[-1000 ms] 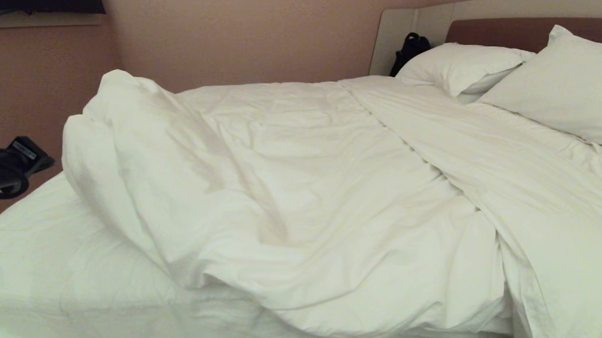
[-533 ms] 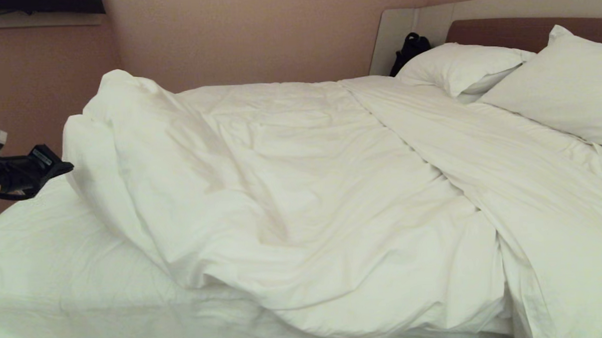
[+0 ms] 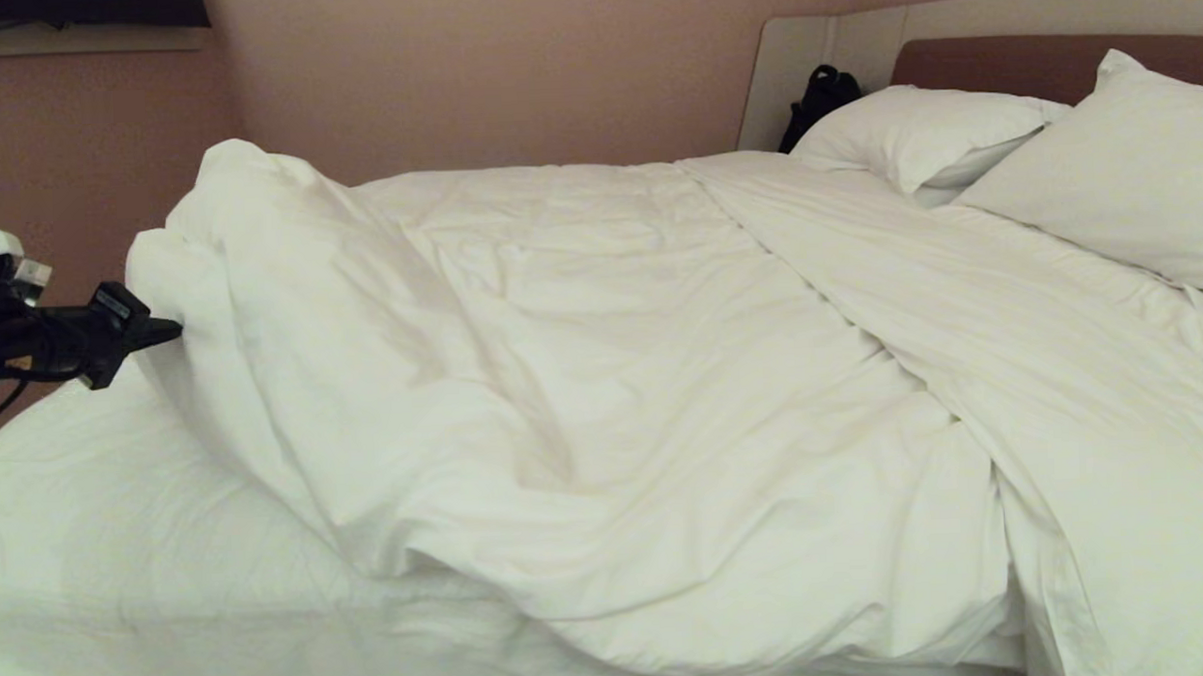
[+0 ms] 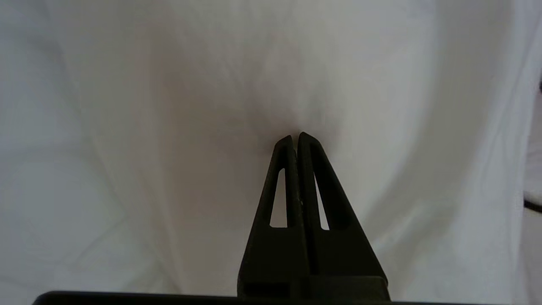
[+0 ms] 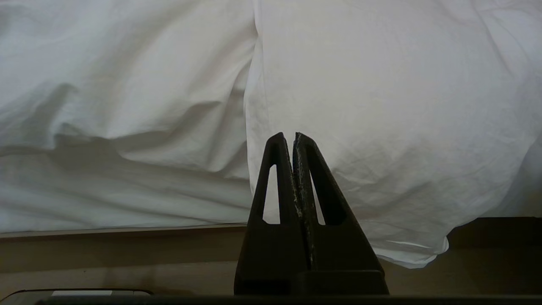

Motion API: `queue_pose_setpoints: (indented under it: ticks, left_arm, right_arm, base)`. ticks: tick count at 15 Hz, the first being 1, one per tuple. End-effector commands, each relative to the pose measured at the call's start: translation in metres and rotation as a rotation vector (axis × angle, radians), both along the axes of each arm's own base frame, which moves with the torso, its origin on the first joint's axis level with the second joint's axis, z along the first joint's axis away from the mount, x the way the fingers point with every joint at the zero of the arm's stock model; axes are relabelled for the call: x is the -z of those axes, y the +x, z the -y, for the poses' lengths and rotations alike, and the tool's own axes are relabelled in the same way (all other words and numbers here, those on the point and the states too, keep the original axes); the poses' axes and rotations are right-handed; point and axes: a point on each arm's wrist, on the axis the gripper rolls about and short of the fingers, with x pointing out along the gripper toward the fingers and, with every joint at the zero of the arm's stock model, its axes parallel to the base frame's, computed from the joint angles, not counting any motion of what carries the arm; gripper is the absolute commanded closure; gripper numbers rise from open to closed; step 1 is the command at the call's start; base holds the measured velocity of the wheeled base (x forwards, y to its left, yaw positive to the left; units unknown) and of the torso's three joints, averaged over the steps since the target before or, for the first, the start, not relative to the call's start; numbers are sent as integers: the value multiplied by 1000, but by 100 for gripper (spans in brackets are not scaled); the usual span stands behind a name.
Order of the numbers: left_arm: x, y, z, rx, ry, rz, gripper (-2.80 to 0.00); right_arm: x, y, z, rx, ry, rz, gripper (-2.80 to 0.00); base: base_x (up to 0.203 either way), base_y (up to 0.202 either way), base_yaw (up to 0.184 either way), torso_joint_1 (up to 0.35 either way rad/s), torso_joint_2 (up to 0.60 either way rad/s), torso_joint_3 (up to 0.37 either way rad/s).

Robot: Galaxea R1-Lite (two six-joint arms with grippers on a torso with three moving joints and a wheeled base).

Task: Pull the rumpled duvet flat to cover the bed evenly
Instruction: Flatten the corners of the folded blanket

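The white duvet (image 3: 603, 378) lies rumpled on the bed (image 3: 119, 555), bunched into a tall ridge at its left side, with bare sheet showing left of it and along the front. My left gripper (image 3: 169, 333) comes in level from the left edge, shut, its tips against the duvet's bunched left fold. In the left wrist view the left gripper (image 4: 295, 136) has its closed tips pressed into white fabric (image 4: 190, 106), with nothing between the jaws. My right gripper (image 5: 289, 135) is shut and empty, low beside the bed, facing the duvet (image 5: 381, 106) hanging over the edge.
Two white pillows (image 3: 925, 132) (image 3: 1126, 170) lean at the headboard (image 3: 1002, 64) on the right. A black bag (image 3: 818, 100) sits in the far corner by the headboard. A pink wall (image 3: 55, 147) runs close along the bed's far side. The platform base (image 5: 127, 245) shows under the mattress.
My left gripper has travelled rightward from the picture's left edge and now touches the duvet's bunched left fold. The duvet and the right arm have not moved.
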Motion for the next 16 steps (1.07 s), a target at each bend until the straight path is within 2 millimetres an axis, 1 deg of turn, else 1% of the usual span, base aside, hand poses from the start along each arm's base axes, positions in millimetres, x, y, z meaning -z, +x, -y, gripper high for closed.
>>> queue_pose_setpoints:
  ticks: [1, 5, 6, 8, 11, 16]
  left_arm:
    - [21, 15, -2, 14, -38, -65, 0]
    - [21, 13, 8, 36, -52, -107, 0]
    - [22, 14, 11, 44, -62, -124, -280]
    - [21, 13, 12, 58, -71, -121, -280]
    - [9, 8, 15, 70, -61, -95, -280]
    - [-12, -6, 4, 67, -47, -46, -280]
  right_arm:
    - [0, 0, 0, 0, 0, 1, 0]
    - [0, 0, 0, 0, 0, 1, 0]
    - [0, 0, 0, 0, 0, 1, 0]
    - [0, 0, 0, -1, 0, 1, 0]
    - [0, 0, 0, -1, 0, 1, 0]
    - [0, 0, 0, -1, 0, 1, 0]
  base:
    - [0, 0, 0, 0, 0, 0]
    - [0, 0, 0, 0, 0, 0]
    - [0, 0, 0, 0, 0, 0]
    - [0, 0, 0, 0, 0, 0]
    - [0, 0, 0, 0, 0, 0]
    - [0, 0, 0, 0, 0, 0]
